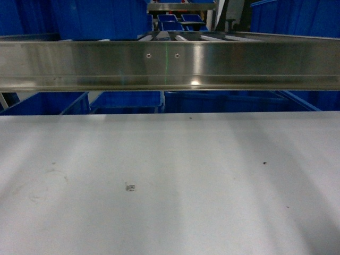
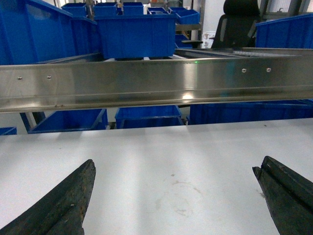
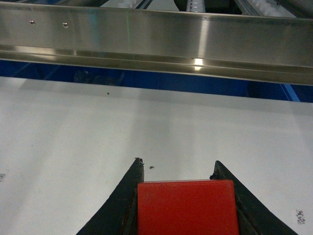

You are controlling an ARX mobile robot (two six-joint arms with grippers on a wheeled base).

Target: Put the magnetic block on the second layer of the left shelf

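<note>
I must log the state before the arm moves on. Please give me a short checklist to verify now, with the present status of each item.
1. Small bright red cube held between the right end effector fingers: ok.
2. Left end effector open and holding nothing: ok.
3. White tabletop ahead of both arms free of obstacles: ok, only small specks.
4. Shiny stainless-steel rail crosses in front, above the tabletop: not ok, it blocks a straight reach.
5. Large deep blue plastic bin on the rack has room inside: cannot tell.
</note>
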